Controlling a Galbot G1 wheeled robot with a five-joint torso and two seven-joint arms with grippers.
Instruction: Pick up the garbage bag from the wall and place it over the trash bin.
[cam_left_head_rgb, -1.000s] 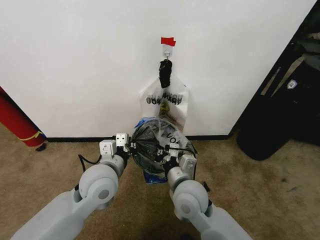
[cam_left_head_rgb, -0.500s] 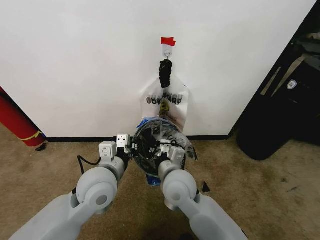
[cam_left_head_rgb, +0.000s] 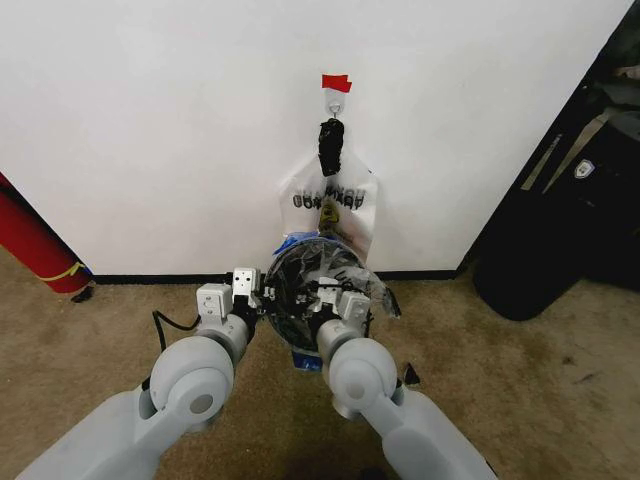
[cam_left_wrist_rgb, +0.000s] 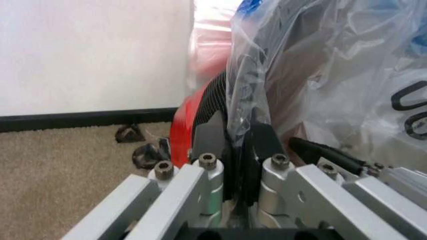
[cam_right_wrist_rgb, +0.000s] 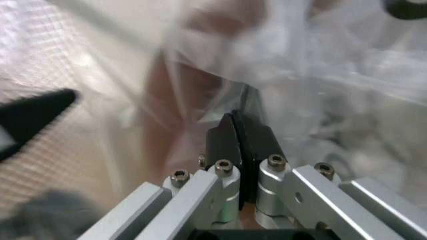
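Note:
The trash bin (cam_left_head_rgb: 312, 288), round black mesh, stands on the carpet against the wall (cam_left_head_rgb: 160, 130). The see-through garbage bag (cam_left_head_rgb: 372, 288) lies draped around the bin's top. My left gripper (cam_left_head_rgb: 263, 293) is at the bin's left rim. In the left wrist view the left gripper (cam_left_wrist_rgb: 237, 145) is shut on a fold of the garbage bag (cam_left_wrist_rgb: 320, 75), beside the bin's mesh and red rim (cam_left_wrist_rgb: 183, 130). My right gripper (cam_left_head_rgb: 336, 296) reaches over the bin's near side. In the right wrist view the right gripper (cam_right_wrist_rgb: 239, 140) is shut on the bag's film (cam_right_wrist_rgb: 313, 85).
A whitish printed bag (cam_left_head_rgb: 335, 205) tied with black hangs from a hook under red tape (cam_left_head_rgb: 336, 82), just above the bin. A red cylinder (cam_left_head_rgb: 35, 245) leans at the left. A tall black bag-like object (cam_left_head_rgb: 545, 250) stands at the right. Small dark scraps (cam_left_head_rgb: 410, 374) lie on the carpet.
My right arm has moved slightly left, toward the bin's middle, pulling the bag's film with it. The bunched bag has spread off the bin's mouth. The left arm has hardly moved.

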